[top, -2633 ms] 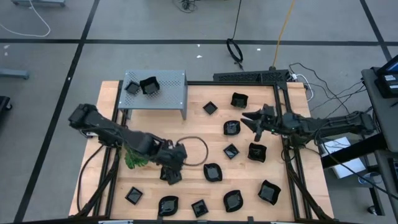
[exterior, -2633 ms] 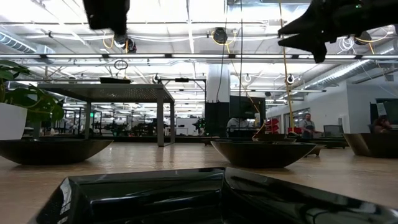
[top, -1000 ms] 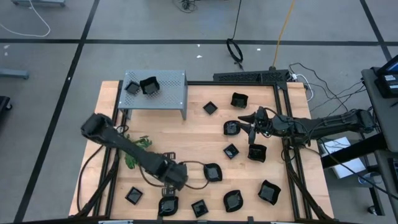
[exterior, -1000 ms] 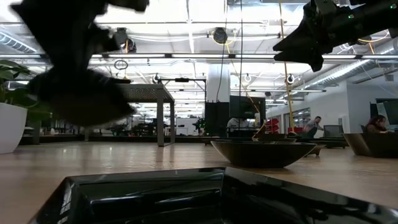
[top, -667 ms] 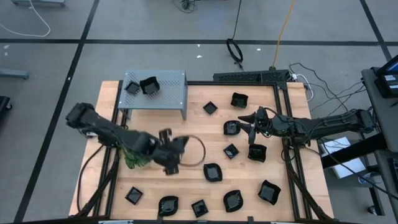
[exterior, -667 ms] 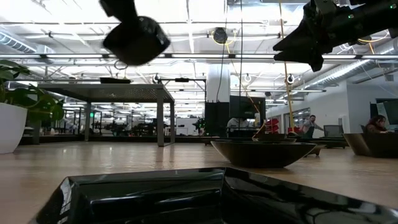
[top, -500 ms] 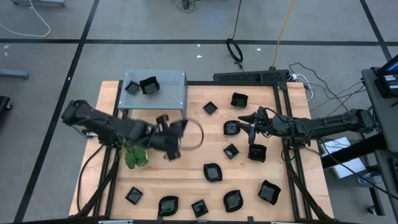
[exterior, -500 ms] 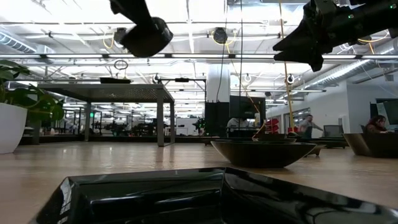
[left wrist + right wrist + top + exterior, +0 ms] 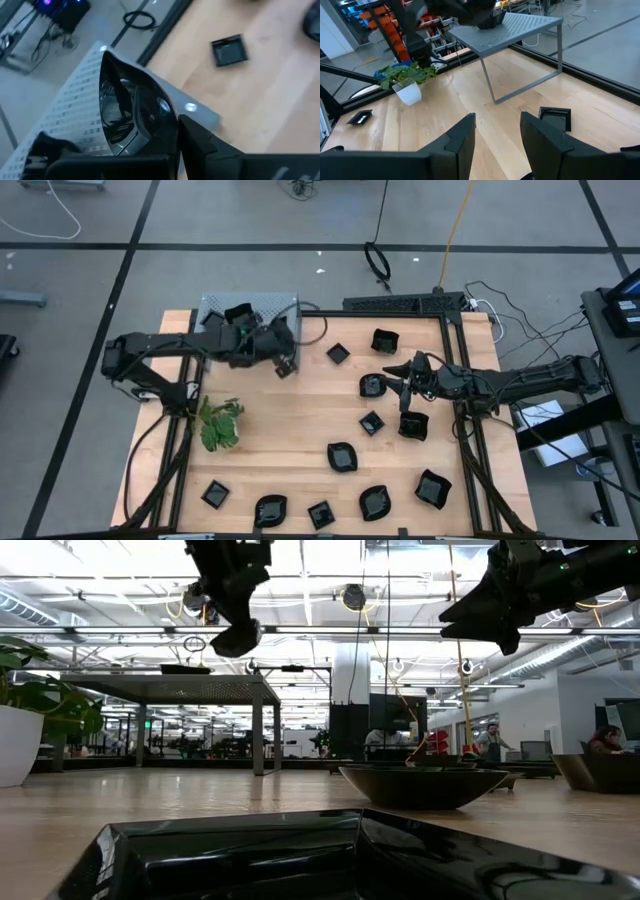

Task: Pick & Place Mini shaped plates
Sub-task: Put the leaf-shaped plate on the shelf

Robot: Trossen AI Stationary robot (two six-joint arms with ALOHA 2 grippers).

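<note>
High view: we log left gripper (image 9: 283,363), fingers clamped on one mini plate (image 9: 132,117), swung from tabletop (image 9: 300,430) centre to shelf (image 9: 285,310) at eleven o'clock, placement pending; right gripper (image 9: 398,380) open, idle.

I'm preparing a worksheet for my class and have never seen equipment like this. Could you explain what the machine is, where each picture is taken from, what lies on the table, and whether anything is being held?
This is a robot with two dark arms at a wooden table. One picture looks straight down, one looks level across the tabletop, and two come from cameras on the arms' wrists. Small glossy black plates lie scattered over the table, beside a small green plant and a grey perforated shelf that already carries at least one plate. The left gripper is above the shelf's edge, its jaws shut on one black plate, best seen in its wrist picture. The right gripper waits over the table's right side with its jaws open and nothing between them.
</note>
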